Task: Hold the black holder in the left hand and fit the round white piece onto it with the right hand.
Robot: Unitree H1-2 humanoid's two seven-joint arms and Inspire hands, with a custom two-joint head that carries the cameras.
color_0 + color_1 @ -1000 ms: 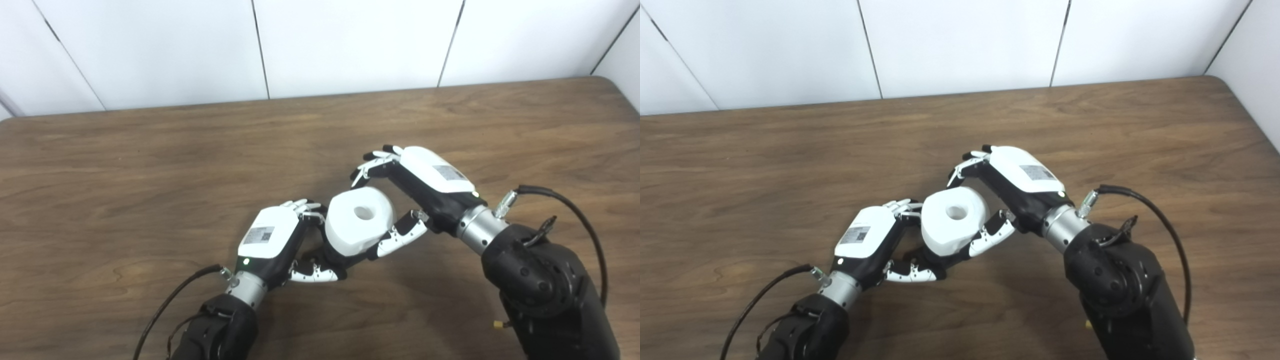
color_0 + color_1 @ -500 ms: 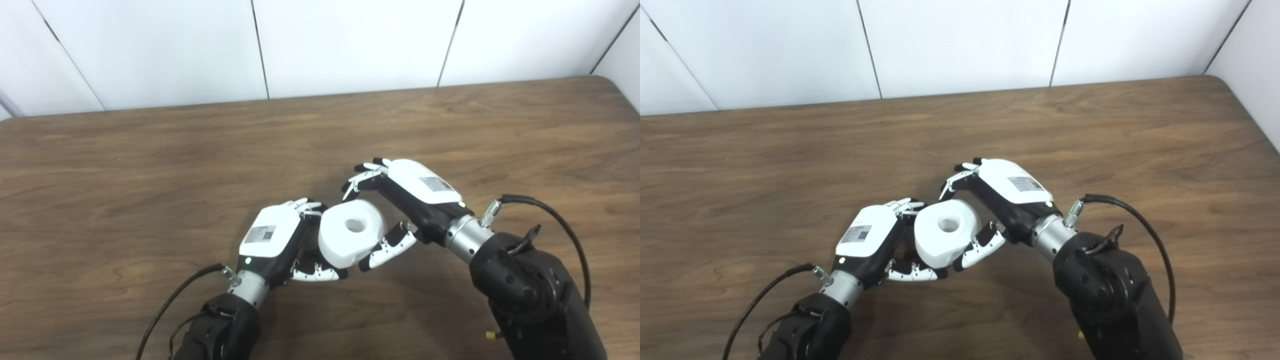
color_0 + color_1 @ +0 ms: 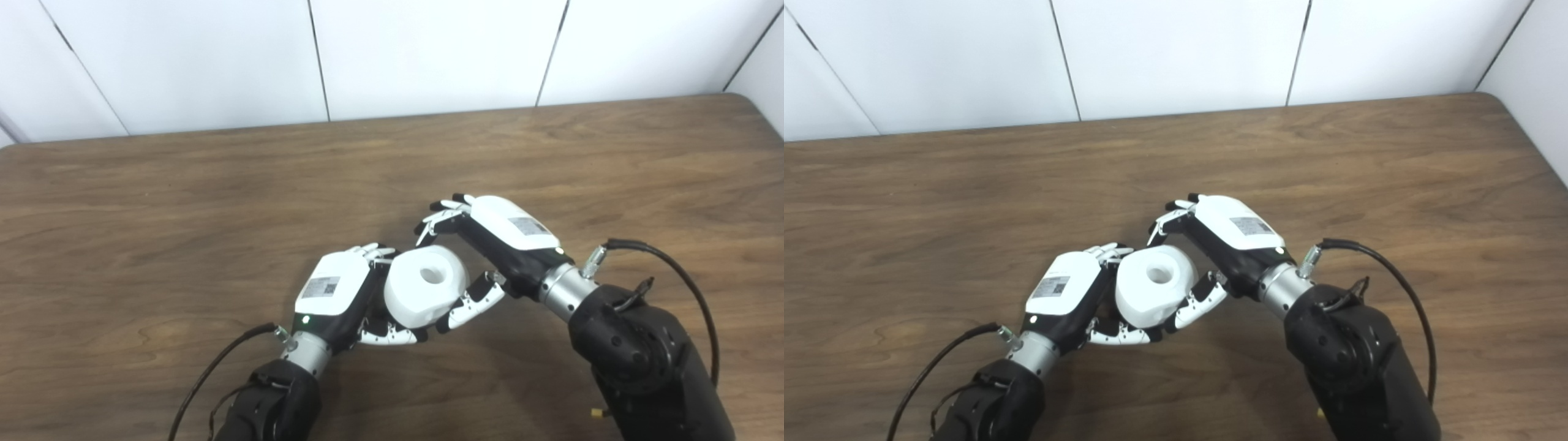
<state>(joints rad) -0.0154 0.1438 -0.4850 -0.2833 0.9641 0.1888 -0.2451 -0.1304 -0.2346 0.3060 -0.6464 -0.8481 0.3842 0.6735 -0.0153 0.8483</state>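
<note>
Since the earlier frames: right hand (image 3: 484,245) and round white plastic piece with a central hole (image 3: 425,291) have come down and leftward, closing against the left hand (image 3: 343,294); the gap formerly under the piece is gone.

Item 1, nearest: left arm, black sleeve with trailing black cable (image 3: 208,373), entering from the bottom left. Left hand, white-backed with mostly white fingers, is curled inward with its palm toward the white piece and its thumb (image 3: 389,334) lying beneath it. Grip appears wrapped around something below the piece, presumably to steady it as a fixed base.

Item 2: black holder. Hidden almost entirely between the left fingers and the underside of the white piece; its shape cannot be told. Judged to sit in the left hand's grasp.

Item 3: round white piece, hole facing up and slightly tilted, touching the left hand's fingers. It sits directly over where the holder should be; whether it is fully seated cannot be seen.

Item 4: right hand, fingers arched over the far rim, thumb (image 3: 468,303) pressed to the near right side, pinching the piece so it can be guided down.

Item 5, farthest: brown wood-grain table (image 3: 184,196), then white panelled wall (image 3: 429,55).
</note>
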